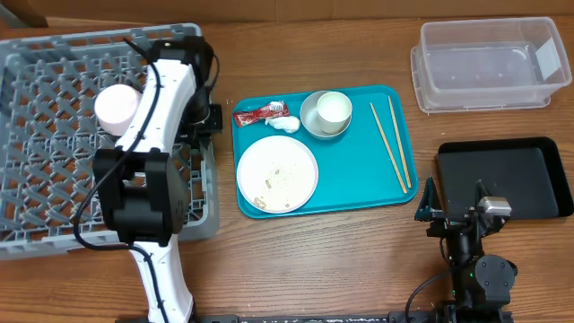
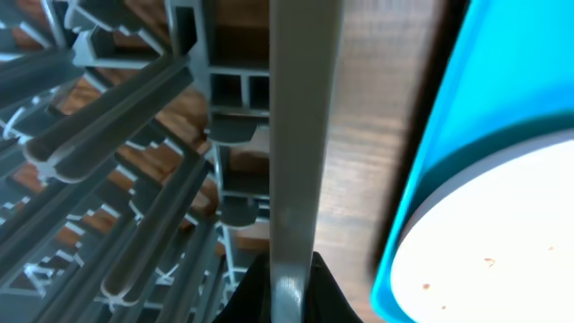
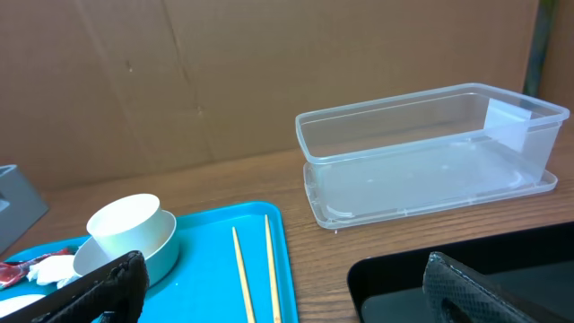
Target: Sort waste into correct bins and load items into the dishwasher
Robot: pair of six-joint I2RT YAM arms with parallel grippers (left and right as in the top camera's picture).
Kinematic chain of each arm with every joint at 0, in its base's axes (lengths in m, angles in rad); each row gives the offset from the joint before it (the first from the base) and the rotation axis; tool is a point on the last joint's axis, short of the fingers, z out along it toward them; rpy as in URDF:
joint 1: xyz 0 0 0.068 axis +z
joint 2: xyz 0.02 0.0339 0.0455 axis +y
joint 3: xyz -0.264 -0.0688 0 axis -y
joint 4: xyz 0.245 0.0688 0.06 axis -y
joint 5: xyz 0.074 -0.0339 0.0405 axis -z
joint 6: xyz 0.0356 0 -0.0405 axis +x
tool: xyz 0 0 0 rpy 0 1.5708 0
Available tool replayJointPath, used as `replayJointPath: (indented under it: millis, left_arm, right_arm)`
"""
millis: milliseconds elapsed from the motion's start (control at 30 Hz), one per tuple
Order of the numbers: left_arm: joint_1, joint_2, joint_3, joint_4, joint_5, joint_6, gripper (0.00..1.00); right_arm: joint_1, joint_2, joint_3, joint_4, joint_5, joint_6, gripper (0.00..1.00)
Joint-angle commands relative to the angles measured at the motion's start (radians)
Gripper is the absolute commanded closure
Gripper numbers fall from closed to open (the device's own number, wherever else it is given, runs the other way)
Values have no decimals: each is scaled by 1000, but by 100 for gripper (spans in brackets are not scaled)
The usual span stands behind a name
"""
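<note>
The grey dishwasher rack [image 1: 54,135] fills the left of the table. My left gripper [image 1: 210,117] is shut on its right wall [image 2: 294,179], the black fingertips [image 2: 256,292] pinching the grey bar. On the teal tray [image 1: 359,184] lie a white plate [image 1: 277,173] with food scraps [image 1: 267,186], a red wrapper [image 1: 258,113], a white tissue wad [image 1: 287,124], a steel bowl [image 1: 311,121] holding a white cup [image 1: 333,109], and chopsticks [image 1: 391,144]. My right gripper [image 1: 454,212] stands open by the black tray [image 1: 502,166], holding nothing. The clear tub [image 1: 489,63] is at the back right.
In the right wrist view the cup [image 3: 126,224], chopsticks [image 3: 242,269], tub [image 3: 421,152] and black tray [image 3: 395,278] lie ahead of the wide-apart fingers [image 3: 466,289]. A pale pink round thing [image 1: 117,106] shows beside the left arm over the rack.
</note>
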Motion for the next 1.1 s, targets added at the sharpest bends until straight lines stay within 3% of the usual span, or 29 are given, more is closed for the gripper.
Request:
replayJointPath:
  millis: [0,600,1067]
  left_arm:
    - [56,90,-44,27,-37,-13,96]
    - [39,90,-44,-89,-38,75,96]
    - [37,90,-44,-131,-39,75,96]
  right_arm:
    - [-3,-11,-11,6,-2,4,0]
    - [-3,-11,-11,6,-2,5,0]
    - [-3,-11,-11,6,-2,4,0]
